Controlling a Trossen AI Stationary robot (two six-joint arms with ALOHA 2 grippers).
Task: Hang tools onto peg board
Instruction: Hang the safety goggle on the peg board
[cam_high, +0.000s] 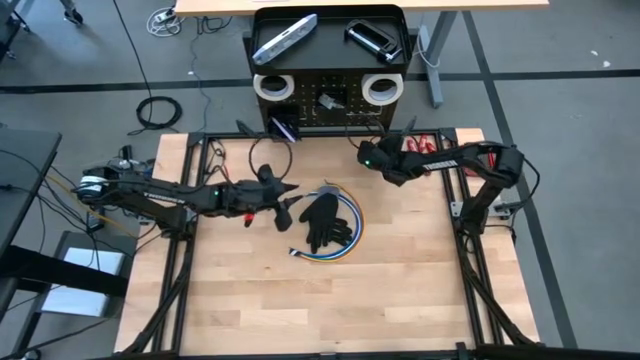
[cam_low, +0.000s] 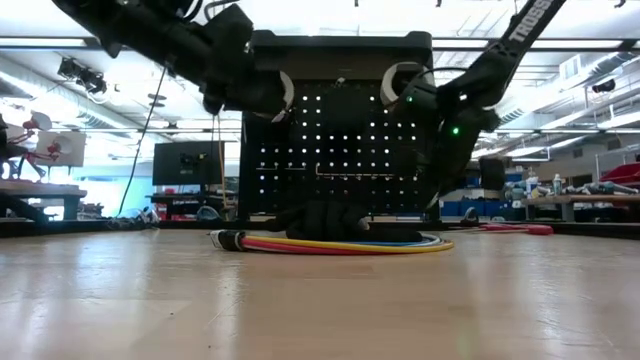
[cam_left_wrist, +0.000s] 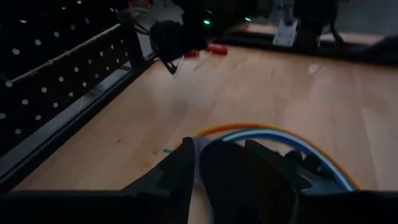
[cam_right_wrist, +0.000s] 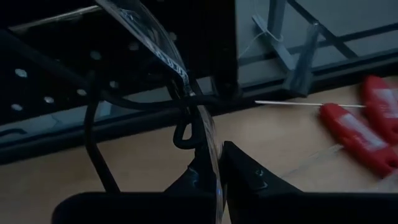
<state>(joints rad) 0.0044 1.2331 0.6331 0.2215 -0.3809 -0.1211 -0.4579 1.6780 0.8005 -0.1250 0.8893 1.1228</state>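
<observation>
At twelve o'clock on the worktop (cam_high: 250, 300), the right gripper (cam_high: 366, 152) pinches clear safety glasses (cam_right_wrist: 180, 81) shut before the peg board (cam_high: 330, 105), while the left gripper (cam_high: 287, 205), fingers parted, hovers empty by the black glove (cam_high: 325, 220) at centre.

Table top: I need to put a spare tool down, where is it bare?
The table is bare across its whole near half. Crowded: the middle, with the black glove, cable coil and left gripper, and the back by the peg board.
</observation>
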